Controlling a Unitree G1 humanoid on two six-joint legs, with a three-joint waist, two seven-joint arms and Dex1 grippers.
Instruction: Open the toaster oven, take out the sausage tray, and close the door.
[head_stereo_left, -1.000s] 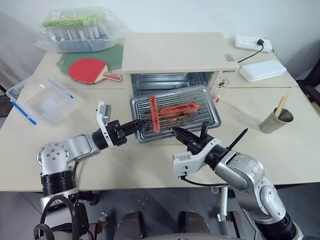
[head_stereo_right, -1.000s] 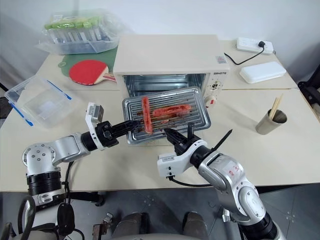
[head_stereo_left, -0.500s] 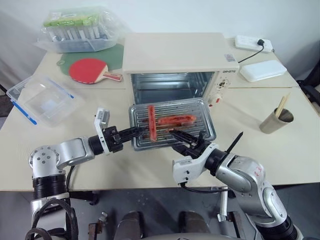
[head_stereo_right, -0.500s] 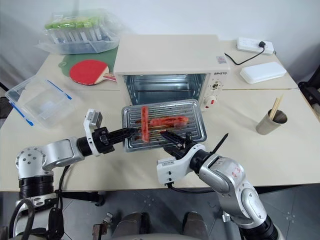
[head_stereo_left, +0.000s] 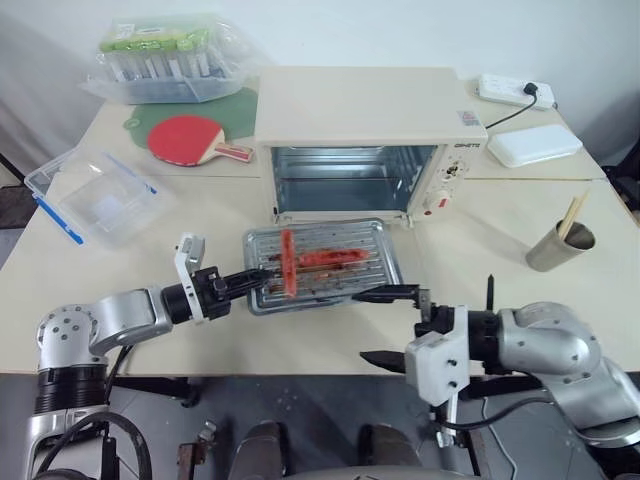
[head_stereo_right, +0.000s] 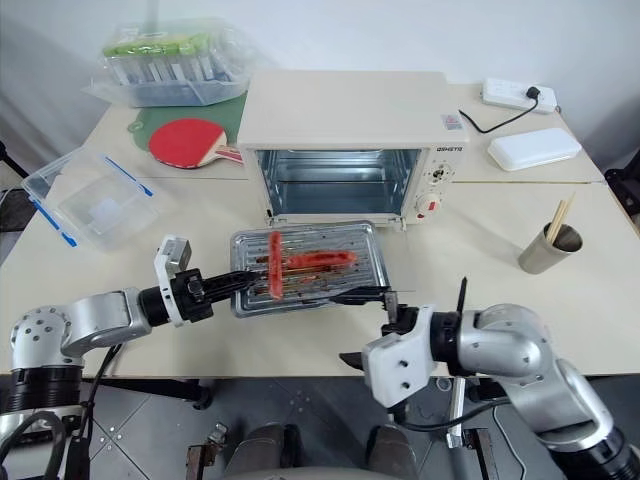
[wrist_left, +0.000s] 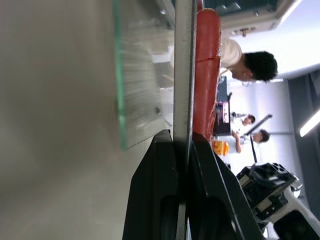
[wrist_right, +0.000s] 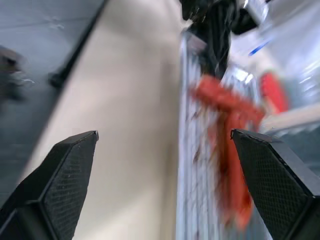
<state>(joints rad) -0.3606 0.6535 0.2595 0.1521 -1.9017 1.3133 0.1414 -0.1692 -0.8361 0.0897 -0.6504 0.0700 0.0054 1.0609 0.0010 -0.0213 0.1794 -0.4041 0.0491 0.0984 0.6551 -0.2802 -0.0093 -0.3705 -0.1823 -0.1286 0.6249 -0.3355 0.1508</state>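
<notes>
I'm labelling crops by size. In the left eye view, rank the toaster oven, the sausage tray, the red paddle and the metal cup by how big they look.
Largest to smallest:
1. toaster oven
2. sausage tray
3. red paddle
4. metal cup

The tray sits nearer the camera, which helps its rank over the paddle.

The toaster oven (head_stereo_right: 345, 125) carries a short dark brand word at the upper right of its front panel, above the control knobs; the letters are too small to read. A small label (head_stereo_right: 452, 121) with a red mark sits on the oven's top surface near the right front corner, and its print is also illegible. No other text, number or sign is legible on any item.
</notes>
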